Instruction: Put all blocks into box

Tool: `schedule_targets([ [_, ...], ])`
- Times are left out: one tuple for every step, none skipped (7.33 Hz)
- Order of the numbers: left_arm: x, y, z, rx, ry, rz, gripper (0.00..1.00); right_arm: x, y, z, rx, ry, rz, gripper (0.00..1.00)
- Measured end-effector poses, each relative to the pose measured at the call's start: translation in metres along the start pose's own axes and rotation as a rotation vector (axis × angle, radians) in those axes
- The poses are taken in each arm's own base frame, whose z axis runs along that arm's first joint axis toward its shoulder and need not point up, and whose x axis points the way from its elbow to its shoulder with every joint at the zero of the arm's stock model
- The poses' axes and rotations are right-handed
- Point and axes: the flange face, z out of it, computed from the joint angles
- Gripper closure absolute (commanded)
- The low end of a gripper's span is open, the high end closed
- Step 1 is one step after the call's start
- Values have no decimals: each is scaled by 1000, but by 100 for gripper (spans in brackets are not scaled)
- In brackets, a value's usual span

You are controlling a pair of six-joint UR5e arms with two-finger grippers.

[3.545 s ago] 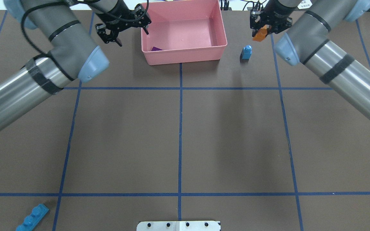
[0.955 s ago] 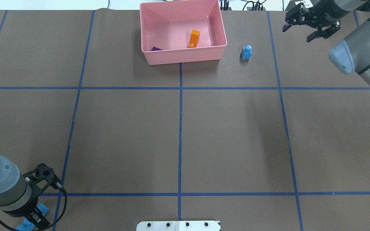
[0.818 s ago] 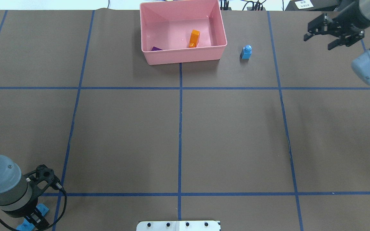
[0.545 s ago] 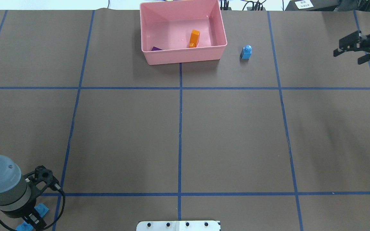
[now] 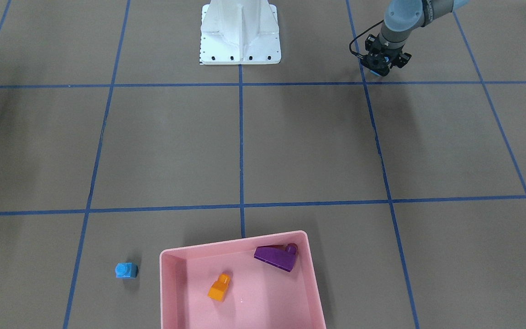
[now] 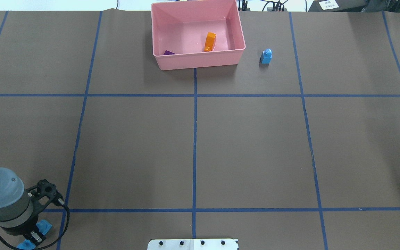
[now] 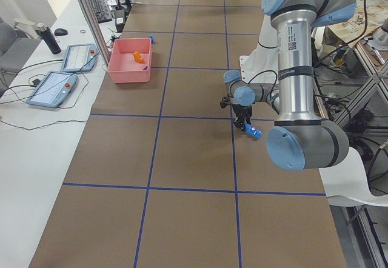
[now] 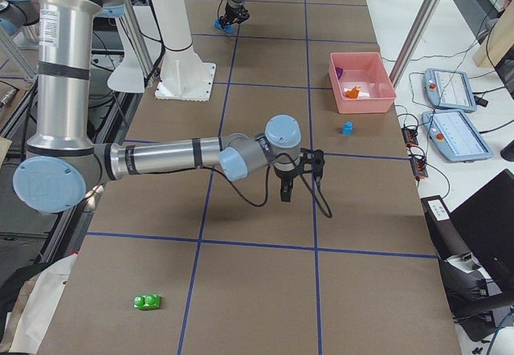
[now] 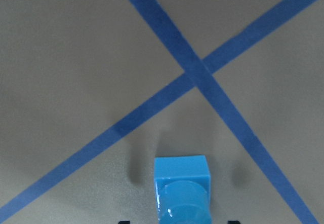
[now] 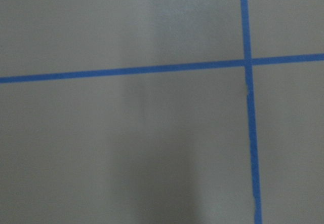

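The pink box (image 6: 200,61) stands at the table's far middle and holds the orange brick (image 6: 209,41) and the purple sloped brick (image 5: 276,257). The small blue single-stud brick (image 6: 266,56) stands on the table just right of the box. My left gripper (image 6: 35,237) is down over the long blue brick (image 6: 44,227) at the near left. In the left wrist view the brick (image 9: 182,193) lies between the jaws with a gap on each side. My right gripper (image 8: 297,177) hangs over bare table; it is wide open and empty. The green brick (image 8: 147,300) lies far out on the right.
The white pedestal (image 5: 240,32) stands at the near middle edge. Blue tape lines cross the brown table. Tablets (image 8: 454,134) lie on a side bench beyond the far edge.
The right arm dropped the orange brick into the box, then swung right out of the overhead view. The left arm came from the box to the long blue brick and has stayed there.
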Motion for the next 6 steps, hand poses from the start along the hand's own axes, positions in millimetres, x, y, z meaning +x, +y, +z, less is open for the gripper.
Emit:
schedule_targets([
  [-3,-2,-14,26,6,-13,100,29,29,1,-22,10,-16,0],
  [-10,-8,-38,73,18,-41,100,57,61,4,-48,23,-44,0],
  [-21,-25,-69,140,40,-88,100,85,96,8,-79,37,-92,0],
  [-35,-49,-109,213,62,-156,100,112,133,14,-118,57,-137,0],
  [-47,-75,-150,273,74,-243,100,139,166,21,-157,80,-169,0],
  [-57,-110,-196,330,84,-334,100,171,195,32,-192,94,-192,0],
])
